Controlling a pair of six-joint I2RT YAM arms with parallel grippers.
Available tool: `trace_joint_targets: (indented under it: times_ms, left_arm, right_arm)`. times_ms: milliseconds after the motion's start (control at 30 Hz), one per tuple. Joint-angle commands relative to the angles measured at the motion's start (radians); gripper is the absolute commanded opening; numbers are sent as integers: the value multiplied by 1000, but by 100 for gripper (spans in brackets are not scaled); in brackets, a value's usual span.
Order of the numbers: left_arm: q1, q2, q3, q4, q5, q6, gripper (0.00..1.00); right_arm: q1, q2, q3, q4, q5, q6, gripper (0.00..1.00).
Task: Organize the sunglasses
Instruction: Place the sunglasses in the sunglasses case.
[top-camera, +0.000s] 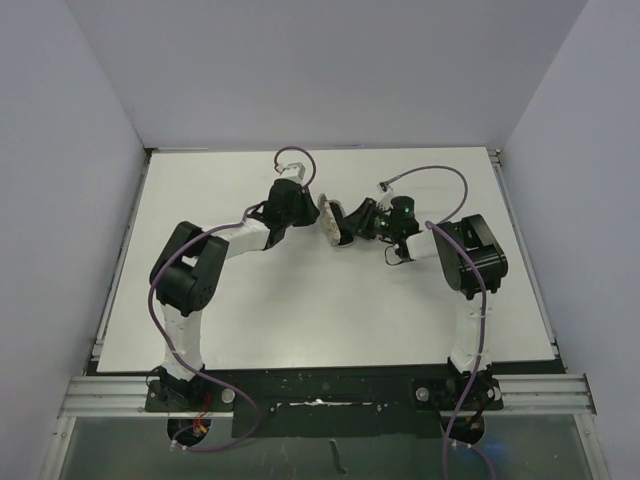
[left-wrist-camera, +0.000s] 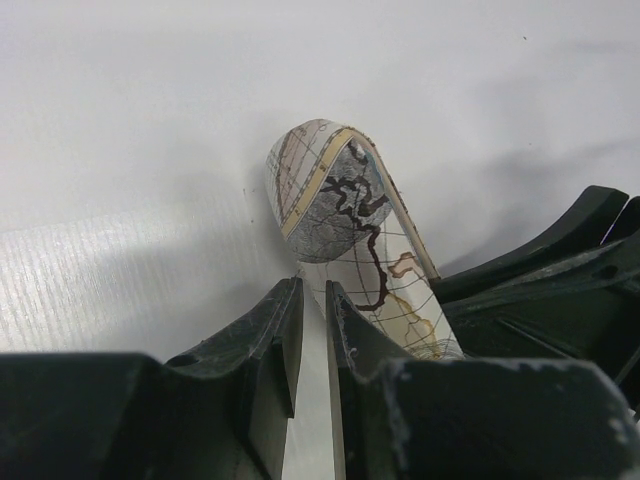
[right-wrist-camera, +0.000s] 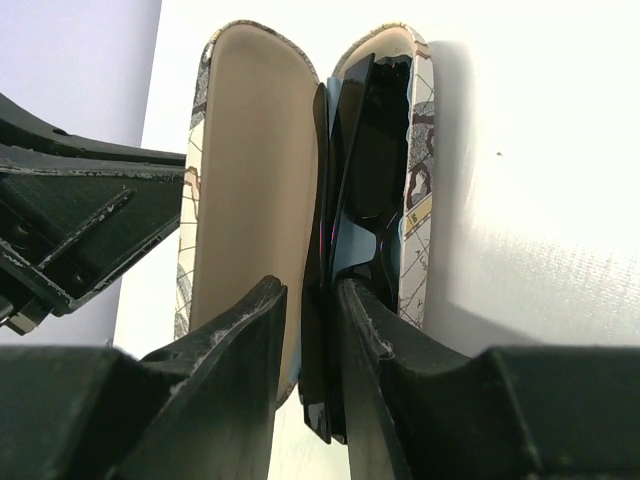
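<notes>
Robotics laboratory test cell. A white tabletop (top-camera: 300, 320) is boxed in by plain pale walls (top-camera: 330, 70) at its far, left and right edges. An aluminium rail (top-camera: 540, 392) along its near edge carries the left arm (top-camera: 190, 275) and right arm (top-camera: 470, 260), with purple cables (top-camera: 152, 310) exposed.

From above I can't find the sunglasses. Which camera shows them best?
The right wrist view: the sunglasses sit close up, between the right gripper's parted fingers, in the open case. From above they are hardly visible; the left wrist view shows only the case's outside.
</notes>
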Motion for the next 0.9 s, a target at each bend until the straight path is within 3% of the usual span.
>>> trace_joint_targets:
  times_ms: [0, 633, 733, 867]
  left_arm:
    - [5, -76, 0, 52, 9, 7, 15]
    - [7, -71, -10, 61, 15, 0, 15]
    - [8, -73, -11, 61, 17, 0, 15]
    - [7, -77, -13, 60, 16, 0, 15]
  right_arm:
    - [7, -89, 15, -20, 29, -48, 29]
    - [7, -216, -31, -137, 125, -170, 28]
    - [3, -245, -39, -176, 164, -215, 22]
    - [-12, -258, -45, -203, 185, -250, 4]
